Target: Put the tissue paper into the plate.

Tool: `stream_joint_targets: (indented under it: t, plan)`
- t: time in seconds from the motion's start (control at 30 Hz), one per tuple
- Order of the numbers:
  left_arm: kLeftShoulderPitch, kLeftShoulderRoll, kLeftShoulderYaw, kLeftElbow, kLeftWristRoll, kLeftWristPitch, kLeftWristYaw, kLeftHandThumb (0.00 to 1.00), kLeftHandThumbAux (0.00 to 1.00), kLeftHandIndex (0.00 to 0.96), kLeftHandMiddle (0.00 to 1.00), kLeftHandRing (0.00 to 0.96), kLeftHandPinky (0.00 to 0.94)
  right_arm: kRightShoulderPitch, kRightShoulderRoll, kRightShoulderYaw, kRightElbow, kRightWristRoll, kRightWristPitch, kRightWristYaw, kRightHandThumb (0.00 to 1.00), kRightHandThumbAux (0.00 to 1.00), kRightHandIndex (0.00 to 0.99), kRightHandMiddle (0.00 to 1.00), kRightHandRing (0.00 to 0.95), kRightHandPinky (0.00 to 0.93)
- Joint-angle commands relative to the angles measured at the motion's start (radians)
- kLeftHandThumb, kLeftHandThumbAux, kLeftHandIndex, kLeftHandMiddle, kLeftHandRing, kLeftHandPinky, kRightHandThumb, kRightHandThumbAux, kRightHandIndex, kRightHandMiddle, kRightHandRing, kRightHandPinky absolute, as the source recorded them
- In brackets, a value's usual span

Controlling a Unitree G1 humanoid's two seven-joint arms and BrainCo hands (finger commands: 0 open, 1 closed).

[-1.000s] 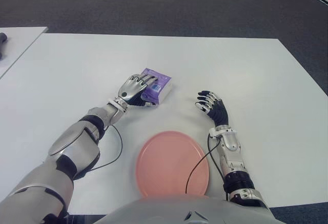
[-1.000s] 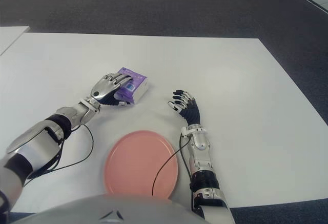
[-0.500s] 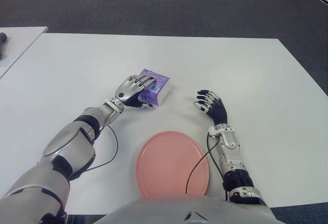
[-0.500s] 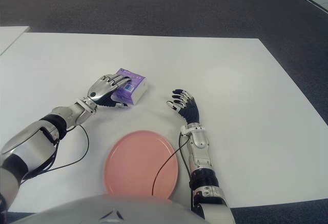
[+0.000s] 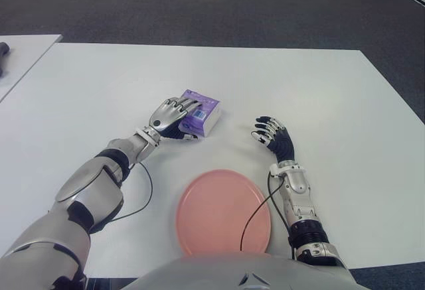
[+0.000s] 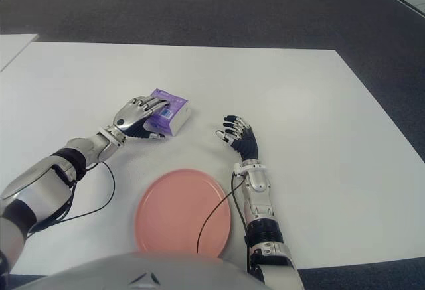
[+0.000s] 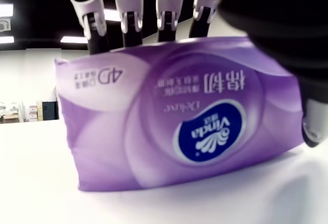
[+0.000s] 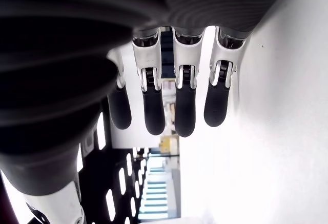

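On the white table (image 5: 319, 84), the left hand (image 5: 171, 114) grasps the purple plastic tissue pack (image 5: 202, 111); the right hand (image 5: 272, 135), fingers relaxed and empty, shows beyond the round pink plate (image 5: 222, 212).

You're looking at an office or lab-like room: a plain white table (image 5: 299, 84) stands on dark grey carpet (image 5: 199, 4), a second white table (image 5: 23, 48) sits alongside, and the wrist views catch rows of ceiling light panels (image 7: 72, 39).

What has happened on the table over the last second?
The left hand, clasped on the purple tissue pack, drew it slightly back towards the robot's left in the first half second, then held. The pink plate and the open right hand beside it stayed put.
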Motion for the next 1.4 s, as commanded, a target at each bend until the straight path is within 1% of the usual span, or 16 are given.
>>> stream_joint_targets:
  t: [0.03, 0.17, 0.27, 0.33, 0.43, 0.57, 0.67, 0.77, 0.93, 1.13, 1.17, 1.27, 1.4]
  plan:
    - [0.039, 0.002, -0.024, 0.035, 0.029, 0.024, -0.067, 0.468, 0.494, 0.117, 0.197, 0.261, 0.326, 0.044, 0.002, 0.001, 0.043, 0.001, 0.077, 0.000, 0.470, 0.785, 0.295, 0.318, 0.308, 0.321]
    - [0.033, 0.002, -0.024, 0.035, 0.033, 0.029, -0.036, 0.473, 0.503, 0.127, 0.209, 0.271, 0.333, 0.045, 0.002, -0.001, 0.043, 0.005, 0.076, 0.004, 0.471, 0.779, 0.292, 0.315, 0.308, 0.319]
    - [0.023, 0.004, -0.018, 0.034, 0.027, 0.026, -0.027, 0.474, 0.509, 0.135, 0.208, 0.258, 0.299, 0.042, 0.000, -0.007, 0.060, 0.014, 0.056, 0.017, 0.461, 0.784, 0.285, 0.309, 0.303, 0.314]
    - [0.007, 0.009, -0.007, 0.032, 0.018, 0.018, -0.031, 0.470, 0.512, 0.142, 0.201, 0.237, 0.266, 0.038, -0.002, -0.011, 0.080, 0.021, 0.032, 0.032, 0.436, 0.795, 0.281, 0.307, 0.300, 0.318]
    - [-0.020, 0.017, 0.011, 0.025, 0.003, 0.002, -0.039, 0.465, 0.508, 0.149, 0.198, 0.219, 0.249, 0.040, -0.002, -0.013, 0.078, 0.023, 0.023, 0.040, 0.408, 0.805, 0.278, 0.306, 0.301, 0.322]
    - [-0.064, 0.026, 0.055, 0.004, -0.035, -0.039, -0.033, 0.466, 0.489, 0.153, 0.197, 0.209, 0.243, 0.042, 0.000, -0.011, 0.074, 0.013, 0.031, 0.028, 0.401, 0.801, 0.282, 0.308, 0.305, 0.324]
    - [-0.064, 0.024, 0.077, -0.001, -0.047, -0.061, -0.010, 0.478, 0.476, 0.157, 0.199, 0.210, 0.246, 0.042, 0.000, -0.009, 0.075, 0.011, 0.029, 0.027, 0.410, 0.793, 0.284, 0.311, 0.307, 0.327]
    - [-0.077, 0.024, 0.103, -0.020, -0.064, -0.109, 0.037, 0.486, 0.465, 0.165, 0.207, 0.217, 0.247, 0.039, 0.000, -0.006, 0.078, 0.002, 0.032, 0.019, 0.422, 0.787, 0.285, 0.310, 0.306, 0.323]
    - [-0.099, 0.035, 0.121, -0.048, -0.061, -0.155, 0.089, 0.481, 0.454, 0.173, 0.218, 0.225, 0.239, 0.035, 0.000, -0.005, 0.078, -0.001, 0.044, 0.014, 0.453, 0.781, 0.288, 0.311, 0.304, 0.321]
    - [-0.125, 0.056, 0.139, -0.081, -0.051, -0.201, 0.126, 0.473, 0.445, 0.176, 0.220, 0.225, 0.227, 0.031, -0.005, -0.003, 0.083, 0.002, 0.046, 0.020, 0.473, 0.772, 0.292, 0.311, 0.304, 0.321]
    - [-0.131, 0.061, 0.136, -0.086, -0.046, -0.205, 0.125, 0.472, 0.444, 0.176, 0.219, 0.224, 0.226, 0.030, -0.008, -0.004, 0.091, 0.005, 0.036, 0.030, 0.475, 0.771, 0.293, 0.311, 0.304, 0.321]
    - [-0.141, 0.071, 0.129, -0.093, -0.035, -0.208, 0.116, 0.458, 0.440, 0.170, 0.213, 0.209, 0.180, 0.029, -0.011, -0.005, 0.098, 0.010, 0.026, 0.043, 0.456, 0.769, 0.292, 0.314, 0.304, 0.319]
    - [-0.156, 0.075, 0.113, -0.079, -0.015, -0.181, 0.092, 0.436, 0.435, 0.161, 0.202, 0.186, 0.126, 0.031, -0.008, -0.001, 0.093, 0.004, 0.032, 0.040, 0.445, 0.764, 0.290, 0.316, 0.306, 0.319]
